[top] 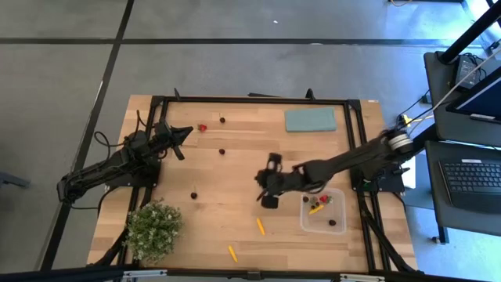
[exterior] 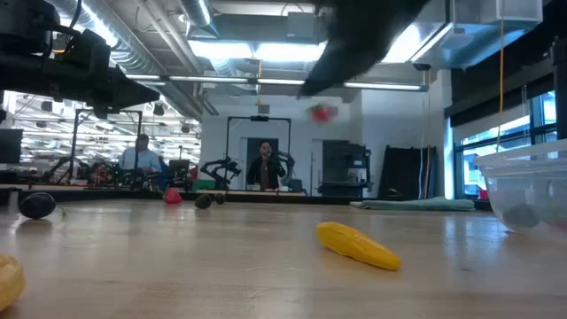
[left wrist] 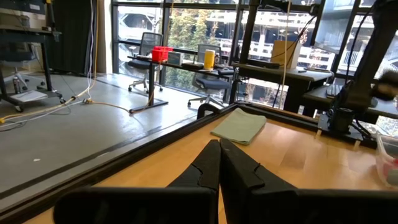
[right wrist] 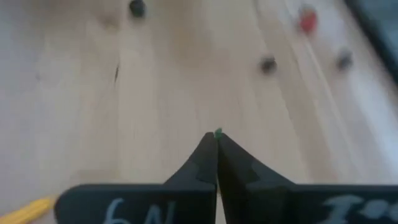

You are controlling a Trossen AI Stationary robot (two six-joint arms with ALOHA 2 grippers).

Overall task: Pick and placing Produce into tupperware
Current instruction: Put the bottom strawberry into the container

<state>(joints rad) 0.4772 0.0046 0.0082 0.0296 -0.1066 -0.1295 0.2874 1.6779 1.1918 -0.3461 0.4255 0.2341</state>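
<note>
While the left gripper (top: 185,133) waits closed at the table's far left, the right gripper (top: 261,193) hangs mid-table, clamped on a tiny red berry (exterior: 322,112).
The clear box (top: 339,213), just right of that gripper, holds several pieces; carrot sticks (top: 260,226) and dark berries (top: 194,195) lie scattered on the table (top: 235,168).
</note>
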